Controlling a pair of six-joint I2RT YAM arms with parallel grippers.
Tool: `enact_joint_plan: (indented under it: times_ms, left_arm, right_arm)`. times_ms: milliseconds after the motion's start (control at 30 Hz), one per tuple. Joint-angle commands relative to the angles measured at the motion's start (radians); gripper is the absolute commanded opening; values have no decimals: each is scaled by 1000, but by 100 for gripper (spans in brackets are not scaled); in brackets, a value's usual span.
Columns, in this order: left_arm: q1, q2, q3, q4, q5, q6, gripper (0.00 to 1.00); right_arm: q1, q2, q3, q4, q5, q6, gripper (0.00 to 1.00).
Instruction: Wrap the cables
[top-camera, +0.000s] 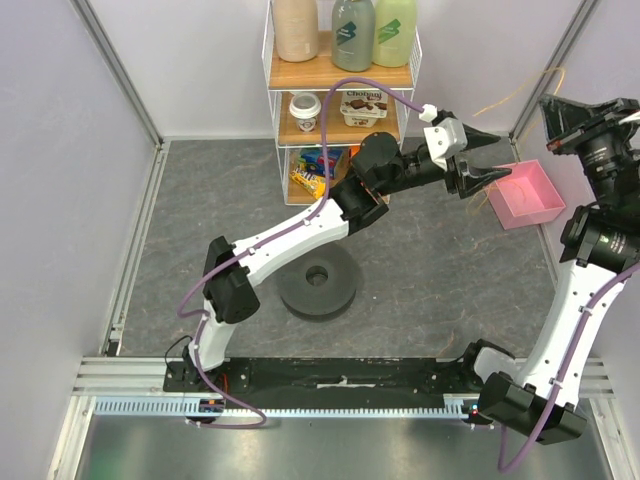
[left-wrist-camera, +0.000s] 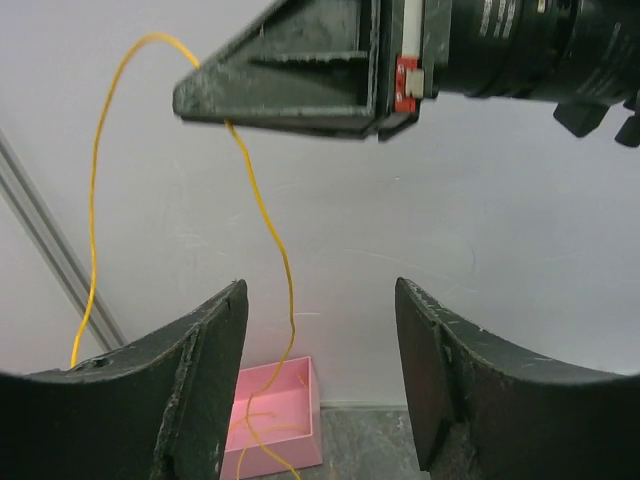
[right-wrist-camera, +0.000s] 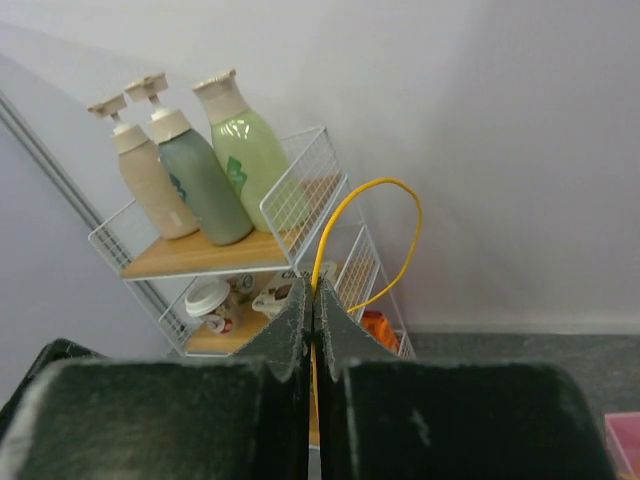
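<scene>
Your right gripper (right-wrist-camera: 313, 295) fills the bottom of its wrist view, fingers pressed flat together and pinching the cable (right-wrist-camera: 385, 181), which comes out of the seam and arches up in a small loop. From overhead, that arm is raised high at the right side, with the wire barely visible beside it.

Your left gripper (left-wrist-camera: 320, 285) is reached out toward the same spot, fingers spread wide and holding nothing. Through its gap you see the right gripper's closed tips above. One strand of cable hangs from them, bending gently on its way down to the pink box (top-camera: 535, 195), where more of the wire seems to lie in curls. A second strand rises in a tall arc to the left and falls again.

You look to be early in gathering the wire, with no tidy coil formed yet. I judge the next move is to carry the left gripper forward until the hanging strand sits between its fingers, then close. The strand is thin and hangs off centre, so line up first
</scene>
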Motion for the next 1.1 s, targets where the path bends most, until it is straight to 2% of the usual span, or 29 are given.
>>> enact_joint_plan:
  times_ms: [0, 167, 400, 433, 500, 533, 667, 700, 733, 833, 967, 1067]
  left_arm:
    - [-20, 28, 48, 59, -13, 17, 66]
    - [-32, 51, 62, 53, -59, 13, 65]
    - [-35, 77, 108, 25, -103, 16, 51]
    - [-34, 79, 111, 20, -108, 14, 47]
    - [-35, 69, 106, 17, -120, 11, 22]
    - [-36, 63, 103, 16, -128, 5, 2]
    - [-34, 13, 74, 17, -85, 5, 2]
    - [-34, -18, 54, 20, -82, 11, 2]
    - [-32, -36, 34, 26, -88, 14, 2]
    - [-31, -82, -2, 46, -105, 14, 2]
    - [-26, -113, 2, 85, -140, 2, 2]
    - [-28, -118, 23, 92, -139, 2, 2]
  right_arm:
    - [-4, -28, -53, -23, -95, 27, 0]
    - [-4, -38, -50, -5, -149, 57, 0]
    - [-5, -52, -73, 34, -276, 138, 0]
    - [-4, -57, -77, 34, -289, 143, 0]
    - [-4, -68, -93, 29, -299, 139, 0]
    - [-4, -71, -99, 23, -302, 123, 5]
    - [-4, -51, -117, 5, -330, -16, 76]
    - [-13, -37, -117, -2, -351, -83, 88]
    - [-25, -17, -117, -3, -377, -136, 94]
    - [-99, 56, -116, 1, -417, -234, 98]
    - [-208, 168, -99, 5, -493, -344, 98]
    - [-304, 216, -126, -2, -511, -485, 98]
